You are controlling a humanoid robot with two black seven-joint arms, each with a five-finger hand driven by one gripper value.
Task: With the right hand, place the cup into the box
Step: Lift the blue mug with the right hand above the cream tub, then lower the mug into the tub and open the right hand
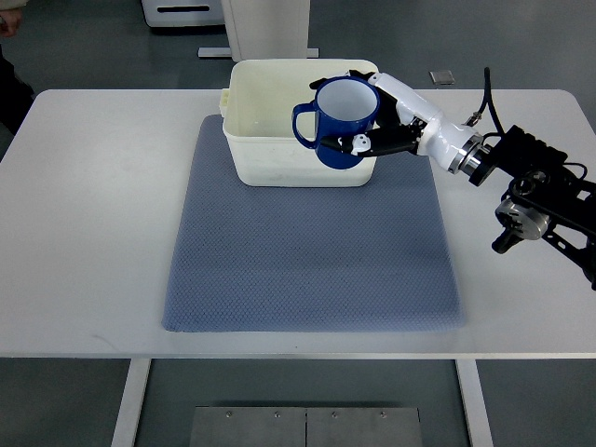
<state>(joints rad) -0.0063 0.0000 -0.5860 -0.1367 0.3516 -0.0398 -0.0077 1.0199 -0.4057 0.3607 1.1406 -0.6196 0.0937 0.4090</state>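
A blue cup with a white inside and a handle on its left hangs upright over the right part of the cream box. My right hand is shut on the cup from the right side, with fingers wrapped around its wall. The arm reaches in from the right edge. The box stands at the far end of the blue-grey mat. The cup hides the box's right front wall. No left arm shows.
The white table carries the mat and box. A white machine base stands behind the table. A person's dark sleeve shows at the top left corner. A small grey item lies on the floor beyond.
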